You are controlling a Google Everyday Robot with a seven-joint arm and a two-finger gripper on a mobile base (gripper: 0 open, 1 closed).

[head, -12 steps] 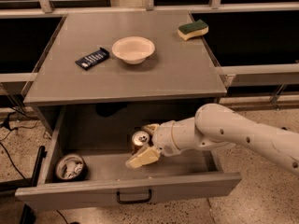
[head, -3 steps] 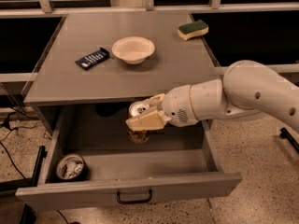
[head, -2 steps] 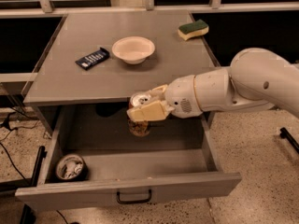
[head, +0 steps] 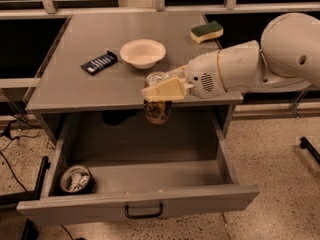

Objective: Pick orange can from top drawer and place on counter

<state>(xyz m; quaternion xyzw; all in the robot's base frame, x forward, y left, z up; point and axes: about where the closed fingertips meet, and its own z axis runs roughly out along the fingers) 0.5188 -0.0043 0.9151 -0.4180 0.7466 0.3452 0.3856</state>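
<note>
Camera view shows the gripper (head: 159, 88) at the middle of the frame, right at the front edge of the counter (head: 80, 91), its pale fingers (head: 167, 89) closed around the orange can (head: 157, 113). The can hangs upright in the air, clear of the top drawer (head: 200, 200), which stands pulled open across the bottom of the frame. Its silver top shows just above the counter's edge, while its patterned body sits below that edge against the dark gap.

By my reckoning the pick is done and the carry is in hand; the placing is not yet done. The next move calls for more height, so the can's base clears the counter lip, then a reach inward over the top. Bare surface lies just ahead of the can. The white bowl (head: 142, 52) sits close behind that spot, so the set-down should stop short of it, and the grip should loosen only once the base rests flat.
</note>
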